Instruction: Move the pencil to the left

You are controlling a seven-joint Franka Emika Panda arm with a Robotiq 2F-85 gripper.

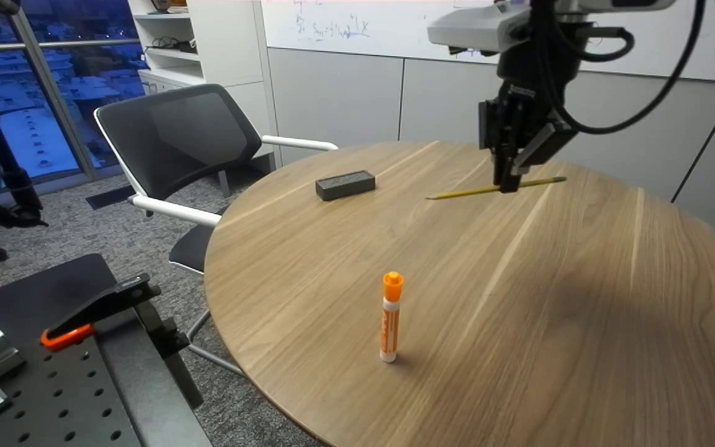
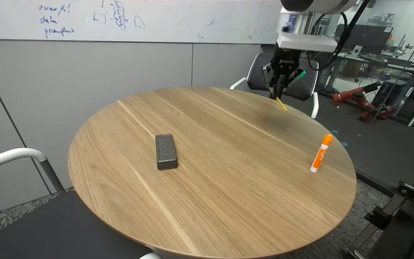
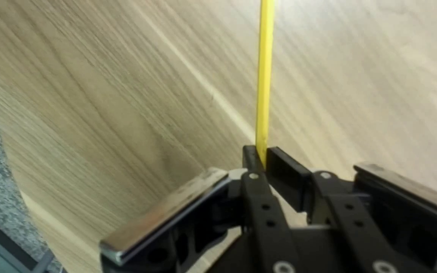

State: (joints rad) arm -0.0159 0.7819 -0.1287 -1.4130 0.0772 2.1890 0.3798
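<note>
The long thin yellow pencil (image 1: 466,194) is held across my gripper's fingertips, raised above the round wooden table (image 1: 332,267). My gripper (image 1: 508,185) is shut on it around the middle of its length. In an exterior view the pencil (image 2: 281,104) shows only as a short piece beside the gripper (image 2: 276,95), near the table's far edge. In the wrist view the pencil (image 3: 264,76) runs from between the fingertips (image 3: 262,157) up past the top of the picture. The part between the finger pads is hidden.
An orange-capped marker (image 1: 389,323) stands upright on the table; it also shows in an exterior view (image 2: 321,154). A flat black block (image 1: 345,185) lies on the table, also in an exterior view (image 2: 166,151). Chairs (image 1: 177,143) stand around the table.
</note>
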